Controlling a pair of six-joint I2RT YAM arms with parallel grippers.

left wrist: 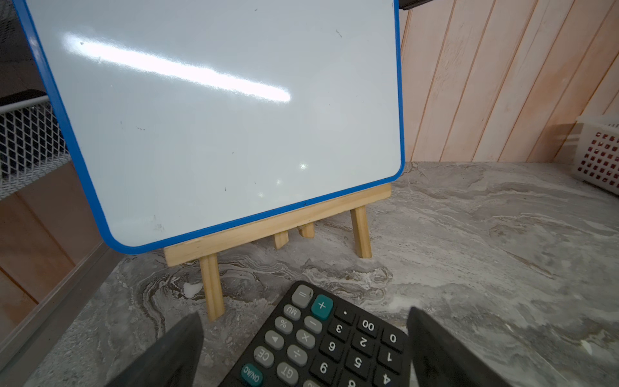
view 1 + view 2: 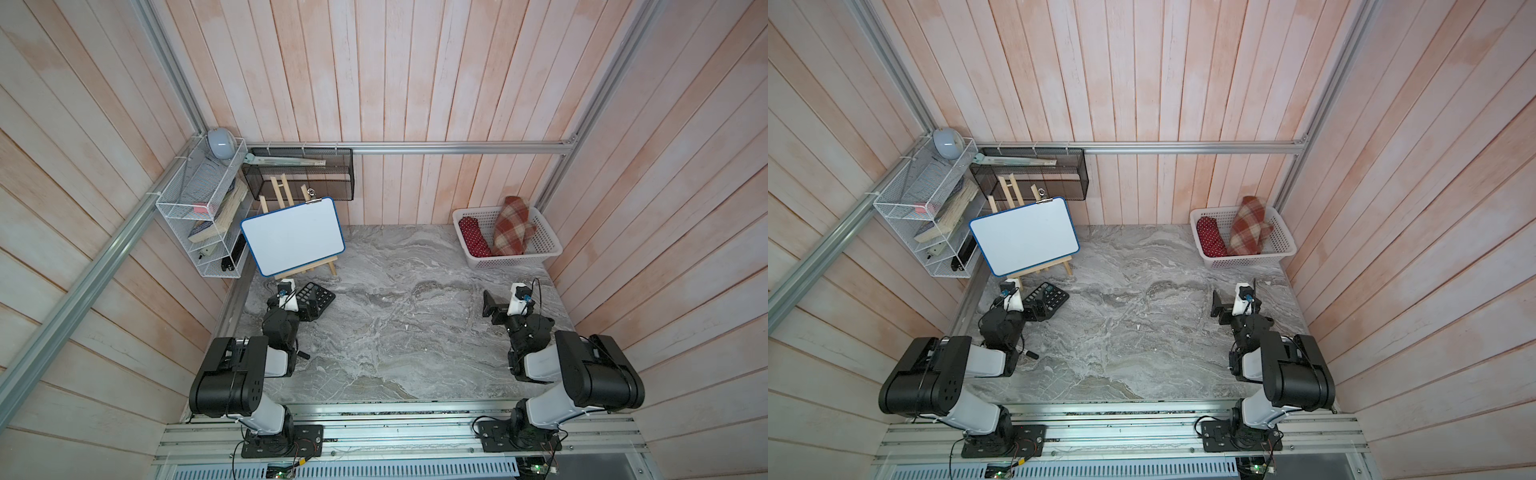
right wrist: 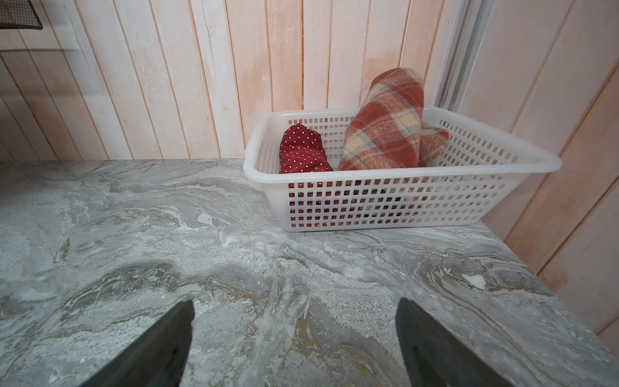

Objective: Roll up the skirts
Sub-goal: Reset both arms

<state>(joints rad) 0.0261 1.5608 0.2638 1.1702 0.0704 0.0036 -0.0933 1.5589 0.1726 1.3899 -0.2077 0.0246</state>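
Plaid skirt [image 3: 385, 134] btm hidden by basket [image 3: 402, 201] wall; seemingly rolled.

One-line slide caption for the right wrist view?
Open right gripper above the marble table, facing a white basket holding a rolled plaid skirt and a red dotted roll.

The calculator [image 1: 321, 345] lies below the left gripper [image 1: 304, 311]'s jaws, the whiteboard [image 1: 217, 117] on its easel [image 1: 278, 228] just beyond. Well ahead of the right gripper [image 3: 295, 301]'s jaws, the skirts [image 3: 385, 134] lie together in the basket [image 3: 402, 204].
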